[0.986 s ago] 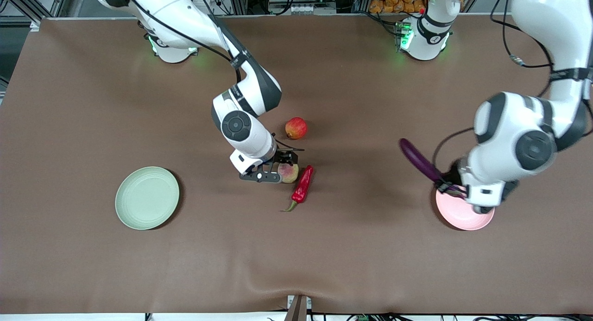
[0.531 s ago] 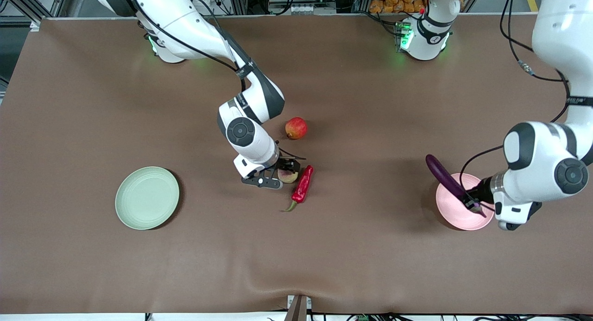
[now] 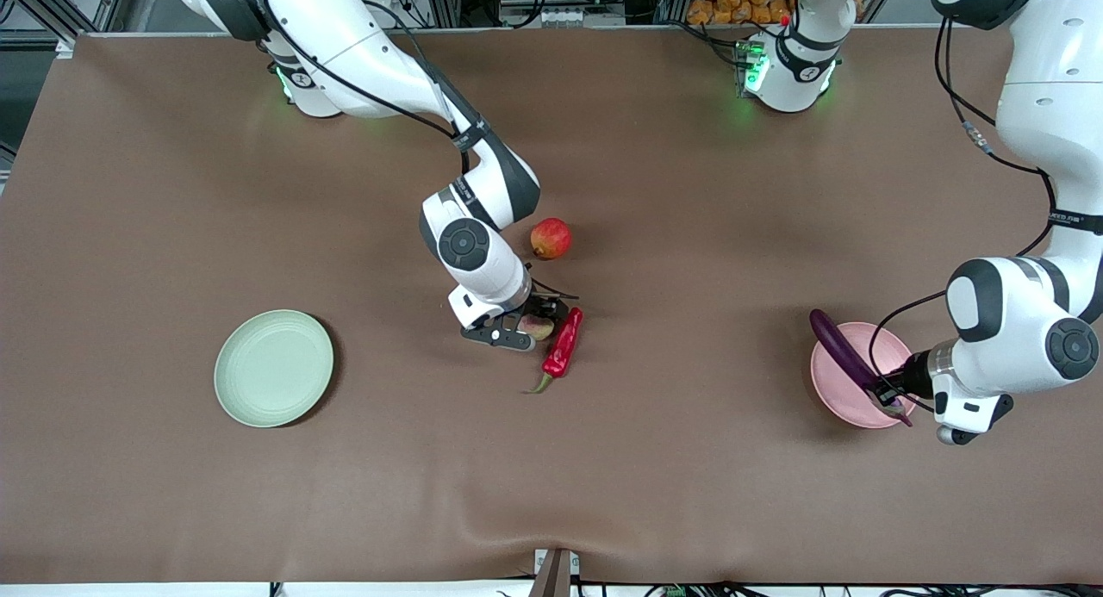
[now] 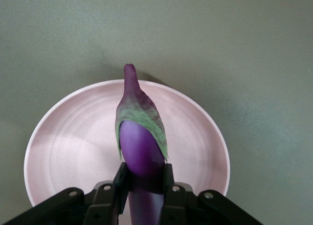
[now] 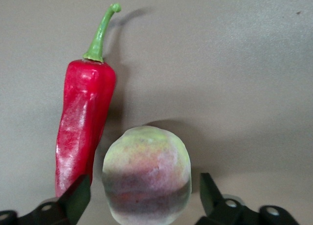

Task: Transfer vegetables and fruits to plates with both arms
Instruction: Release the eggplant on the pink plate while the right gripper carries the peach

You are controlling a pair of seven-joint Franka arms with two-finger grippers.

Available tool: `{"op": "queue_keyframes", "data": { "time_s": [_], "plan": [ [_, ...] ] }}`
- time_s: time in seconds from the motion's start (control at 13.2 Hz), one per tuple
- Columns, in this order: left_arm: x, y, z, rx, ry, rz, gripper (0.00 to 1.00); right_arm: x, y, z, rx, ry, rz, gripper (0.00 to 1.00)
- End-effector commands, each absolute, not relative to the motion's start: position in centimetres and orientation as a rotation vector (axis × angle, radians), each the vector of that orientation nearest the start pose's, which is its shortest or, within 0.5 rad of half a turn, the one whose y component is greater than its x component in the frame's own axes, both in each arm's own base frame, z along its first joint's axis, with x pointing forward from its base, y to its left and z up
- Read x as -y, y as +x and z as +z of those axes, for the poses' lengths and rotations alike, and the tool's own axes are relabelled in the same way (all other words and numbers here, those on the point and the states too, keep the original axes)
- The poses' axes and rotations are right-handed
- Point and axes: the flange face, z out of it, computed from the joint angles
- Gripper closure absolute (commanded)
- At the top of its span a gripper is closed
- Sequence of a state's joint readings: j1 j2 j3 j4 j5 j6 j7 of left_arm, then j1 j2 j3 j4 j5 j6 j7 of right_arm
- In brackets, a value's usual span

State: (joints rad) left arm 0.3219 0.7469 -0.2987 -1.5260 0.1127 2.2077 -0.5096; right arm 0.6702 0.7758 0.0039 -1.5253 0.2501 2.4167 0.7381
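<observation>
my right tool (image 3: pixel 532 325) stands open around the peach (image 5: pixel 146 173) on the desk (image 3: pixel 172 192), the chili (image 5: pixel 83 132) lying lengthwise just beside one finger, while my left tool (image 4: pixel 142 195) grips the eggplant (image 4: pixel 139 137) over the pink plate (image 4: pixel 195 132).

I've swung my left gripper (image 3: pixel 888 396) toward the left arm's end of the table, and the long glossy purple eggplant (image 3: pixel 849 361) it grips has come down across the round pale pink plate (image 3: pixel 831 382). My right gripper (image 3: pixel 527 327) has sunk around the fuzzy pink-yellow peach (image 3: pixel 537 326), its fingers (image 5: pixel 76 198) narrowing.
</observation>
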Motion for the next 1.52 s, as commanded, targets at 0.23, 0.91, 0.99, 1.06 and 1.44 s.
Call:
{"op": "queue_keyframes", "data": {
  "time_s": [0.23, 0.91, 0.99, 1.06, 1.44],
  "plan": [
    [-5.4, 71.1, 22.8, 0.875, -3.142, 0.041, 0.00, -43.1, 58.7, 22.7, -0.412, -2.893, 0.011, 0.45],
    [12.3, 70.4, 28.9, 1.211, -3.084, 0.085, 0.00, -22.5, 66.0, 32.6, -0.307, -2.933, 0.157, 0.37],
    [15.1, 70.0, 29.0, 1.189, -3.091, 0.088, 0.00, -20.8, 65.7, 32.4, -0.281, -2.937, 0.172, 0.37],
    [18.1, 69.2, 29.0, 1.140, -3.106, 0.094, 0.00, -18.6, 65.1, 31.8, -0.257, -2.943, 0.183, 0.37],
    [32.0, 67.4, 30.3, 0.566, -3.271, -0.098, 0.00, -9.2, 61.7, 28.9, -0.070, -3.016, 0.166, 0.39]
  ]
}}
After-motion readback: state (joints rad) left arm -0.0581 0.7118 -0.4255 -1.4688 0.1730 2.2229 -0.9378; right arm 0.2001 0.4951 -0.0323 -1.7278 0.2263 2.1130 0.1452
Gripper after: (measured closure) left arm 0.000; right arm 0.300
